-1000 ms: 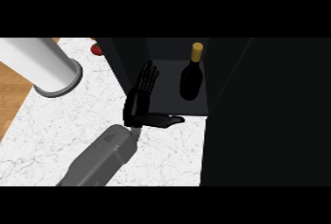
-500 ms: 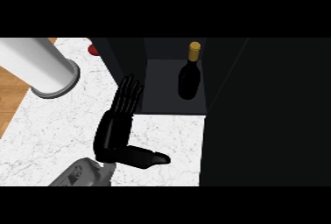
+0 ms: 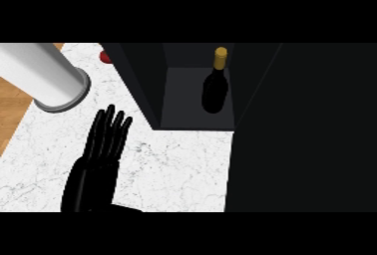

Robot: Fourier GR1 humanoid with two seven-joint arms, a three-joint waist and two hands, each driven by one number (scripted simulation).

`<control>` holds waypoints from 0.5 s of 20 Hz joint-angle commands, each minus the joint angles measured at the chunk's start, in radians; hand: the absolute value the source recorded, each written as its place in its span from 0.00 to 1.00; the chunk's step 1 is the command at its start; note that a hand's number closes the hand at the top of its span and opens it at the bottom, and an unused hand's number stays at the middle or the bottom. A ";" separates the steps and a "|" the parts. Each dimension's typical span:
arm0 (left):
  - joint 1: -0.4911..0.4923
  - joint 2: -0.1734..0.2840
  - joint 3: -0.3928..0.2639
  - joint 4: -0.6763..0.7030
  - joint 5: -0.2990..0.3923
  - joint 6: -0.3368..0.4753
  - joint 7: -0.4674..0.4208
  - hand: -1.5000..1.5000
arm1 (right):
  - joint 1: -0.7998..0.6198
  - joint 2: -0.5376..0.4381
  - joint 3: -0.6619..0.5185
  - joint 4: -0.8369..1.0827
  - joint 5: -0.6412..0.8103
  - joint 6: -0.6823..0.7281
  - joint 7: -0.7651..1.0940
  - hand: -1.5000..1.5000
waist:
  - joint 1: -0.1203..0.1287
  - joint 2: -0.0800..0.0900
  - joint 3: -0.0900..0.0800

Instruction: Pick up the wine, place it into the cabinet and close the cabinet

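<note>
We have the wine (image 3: pixel 215 89) standing inside the cabinet (image 3: pixel 199 99), whose door seems open, so closing remains, with our left hand (image 3: pixel 99 154) flat-fingered, holding nothing.

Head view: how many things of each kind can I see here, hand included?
Wine bottle: 1
Dark cabinet: 1
Grey cylinder: 1
Small red thing: 1
Black hand: 1
Marble counter: 1
Total: 6
</note>
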 commanded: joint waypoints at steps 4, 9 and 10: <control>0.224 0.129 0.096 -0.178 -0.004 -0.010 -0.031 0.00 | 0.089 -0.037 0.125 -0.140 -0.052 0.087 0.083 1.00 | -0.003 0.000 -0.001; 0.357 0.188 0.172 -0.270 0.034 -0.049 -0.046 0.00 | 0.089 0.012 0.249 -0.080 -0.098 0.072 0.132 1.00 | 0.004 0.000 -0.001; 0.425 0.213 0.228 -0.267 0.067 -0.120 -0.109 0.00 | 0.119 0.010 0.270 -0.137 -0.101 0.065 0.154 1.00 | 0.008 -0.002 -0.002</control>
